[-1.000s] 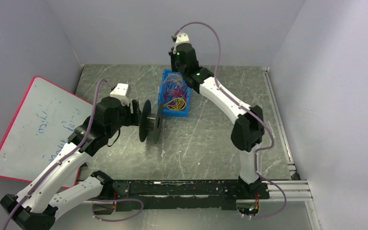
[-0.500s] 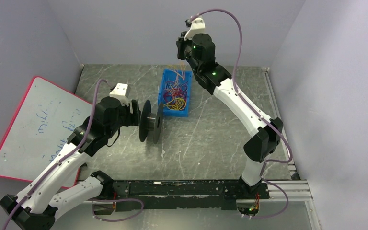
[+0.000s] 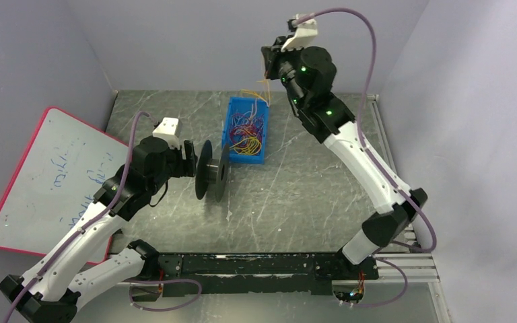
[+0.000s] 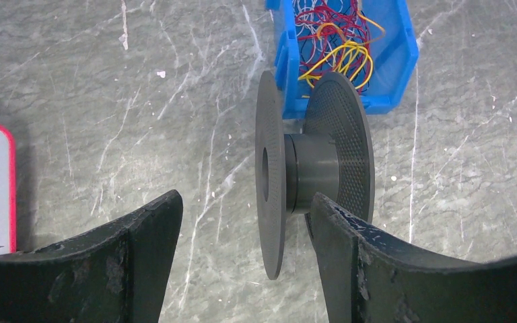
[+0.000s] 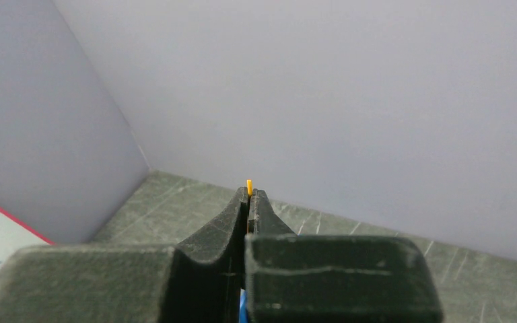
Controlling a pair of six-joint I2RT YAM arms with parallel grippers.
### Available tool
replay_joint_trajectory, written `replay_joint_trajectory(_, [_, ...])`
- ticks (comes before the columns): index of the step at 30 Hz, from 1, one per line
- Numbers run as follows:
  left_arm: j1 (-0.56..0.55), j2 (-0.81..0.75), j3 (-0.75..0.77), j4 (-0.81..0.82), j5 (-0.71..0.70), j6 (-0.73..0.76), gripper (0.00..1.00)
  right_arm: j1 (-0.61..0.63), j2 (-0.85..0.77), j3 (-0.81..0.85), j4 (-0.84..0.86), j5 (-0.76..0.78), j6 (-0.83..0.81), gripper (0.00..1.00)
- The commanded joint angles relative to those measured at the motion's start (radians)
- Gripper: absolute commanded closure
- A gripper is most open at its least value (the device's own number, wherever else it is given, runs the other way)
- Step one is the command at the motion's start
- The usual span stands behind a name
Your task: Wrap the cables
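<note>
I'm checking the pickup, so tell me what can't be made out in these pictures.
- Right wrist view: the right gripper hides all of its yellow cable but the tip.
- Left wrist view: the top edge cuts off the blue bin.
- Top view: the whiteboard writing is too faint.

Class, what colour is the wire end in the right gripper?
Wire end: yellow-orange; right wrist view.

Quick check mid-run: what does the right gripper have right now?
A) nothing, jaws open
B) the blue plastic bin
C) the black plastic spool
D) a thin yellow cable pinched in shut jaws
D: the right gripper is shut, with a thin yellow cable poking out past its jaws and the strand hanging down toward the blue plastic bin.
</note>
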Motion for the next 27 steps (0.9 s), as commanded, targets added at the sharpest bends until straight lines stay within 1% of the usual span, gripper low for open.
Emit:
replay_joint_trajectory(1, [0.002, -0.018, -0.004, 0.033, -0.024, -0.003, 0.26, 0.003, -0.114, 0.005, 0.015, 0.024, -0.018, 1.0])
replay_joint_trajectory(10, [0.003, -0.038, 0.001, 0.052, -0.008, -0.01, 0.25, 0.003, -0.272, -0.013, -0.033, 0.045, -0.012, 1.0])
replay_joint_trajectory(14, [0.002, -0.029, 0.073, 0.052, 0.091, -0.021, 0.24, 0.002, -0.339, -0.023, -0.099, 0.009, 0.02, 1.0])
replay_joint_trajectory(21, [0.002, 0.02, 0.285, 0.021, 0.308, -0.008, 0.22, 0.002, -0.483, -0.126, -0.176, -0.096, 0.069, 1.0])
replay_joint_trajectory(24, [0.002, 0.034, 0.342, 0.045, 0.42, -0.011, 0.2, 0.002, -0.531, -0.164, -0.211, -0.173, 0.072, 1.0])
replay_joint_trajectory(27, [0.003, 0.044, 0.366, 0.09, 0.537, -0.023, 0.18, 0.002, -0.58, -0.208, -0.238, -0.24, 0.081, 1.0])
